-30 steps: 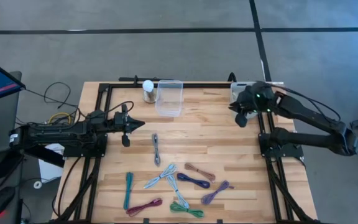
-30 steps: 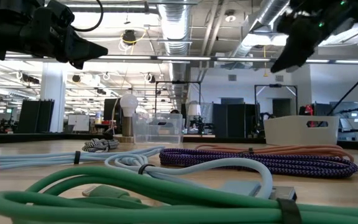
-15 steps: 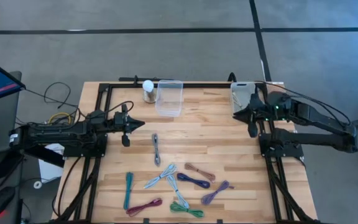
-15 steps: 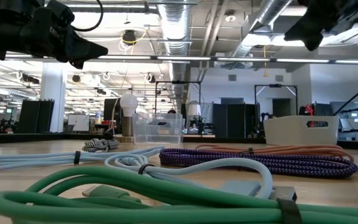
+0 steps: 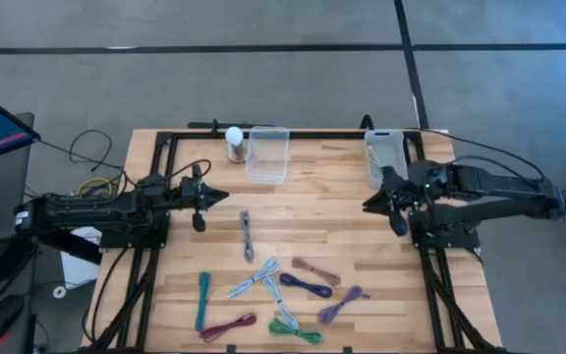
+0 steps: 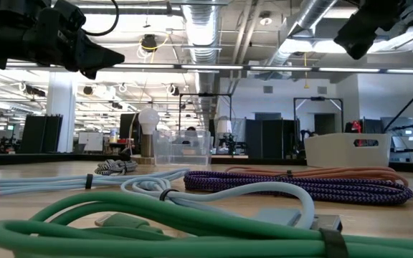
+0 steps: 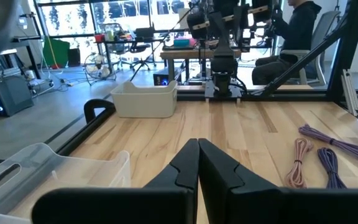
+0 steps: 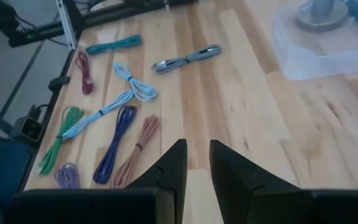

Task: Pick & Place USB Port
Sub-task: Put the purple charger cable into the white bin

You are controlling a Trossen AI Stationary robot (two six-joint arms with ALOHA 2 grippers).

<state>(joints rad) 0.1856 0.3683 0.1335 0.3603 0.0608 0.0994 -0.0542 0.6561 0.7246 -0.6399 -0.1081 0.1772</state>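
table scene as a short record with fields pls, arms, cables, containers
left gripper: raised over the table's left side, fingers shut, holding nothing
right gripper: raised near the table's right edge, fingers slightly apart, nothing between them
cables: bundled cables at the near half of the wooden table, among them a grey cable, teal cable, green cable, purple cable
clear bin: far centre, beside a light bulb
white bin: far right corner
grasp: none yet

USB cables (image 5: 268,295): nine coloured bundles | flat on table's near half | untouched
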